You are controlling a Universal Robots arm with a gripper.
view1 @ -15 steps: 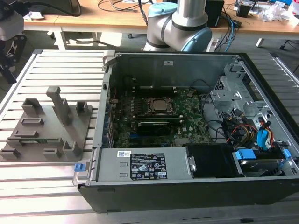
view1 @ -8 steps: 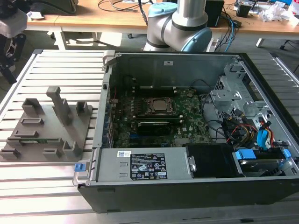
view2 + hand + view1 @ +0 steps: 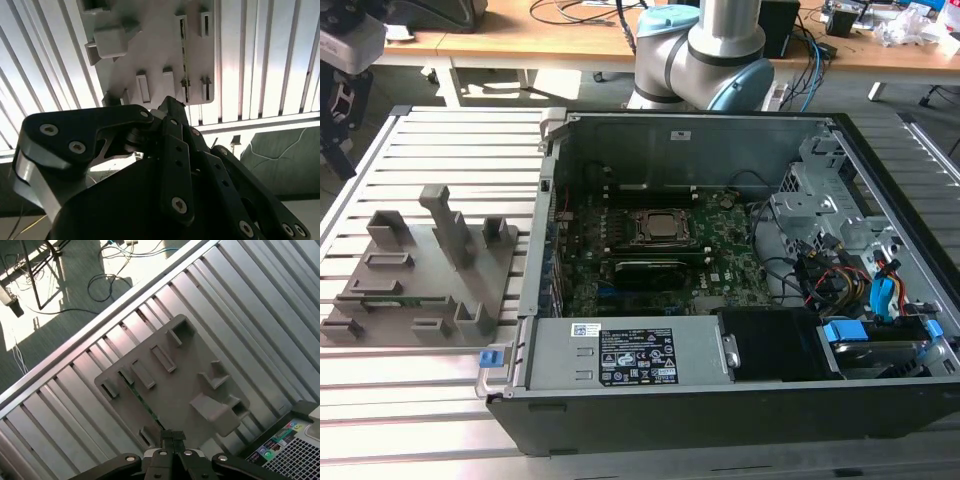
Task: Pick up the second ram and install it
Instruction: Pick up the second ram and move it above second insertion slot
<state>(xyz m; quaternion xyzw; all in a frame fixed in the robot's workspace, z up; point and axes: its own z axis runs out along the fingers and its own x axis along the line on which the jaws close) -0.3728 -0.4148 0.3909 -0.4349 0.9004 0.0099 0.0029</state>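
The second ram (image 3: pixel 398 299) is a thin green stick standing on edge in a slot of the grey holder tray (image 3: pixel 502 268), on the slatted table at the exterior view's left. In both wrist views it shows as a narrow green line (image 3: pixel 145 402) (image 3: pixel 186 65) on the tray (image 3: pixel 175 385) (image 3: pixel 160 45). My gripper (image 3: pixel 169 434) (image 3: pixel 167 102) hangs high above the tray's edge, well clear of the stick. Its black fingers are shut together with nothing between them.
An open computer case (image 3: pixel 720 390) lies at the exterior view's right, with the green motherboard (image 3: pixel 720 265) and CPU socket (image 3: pixel 655 228) inside. Cables and a drive cage (image 3: pixel 830 215) fill its right end. The tray carries several upright grey posts (image 3: pixel 445 225). The arm's base (image 3: pixel 705 50) stands behind the case.
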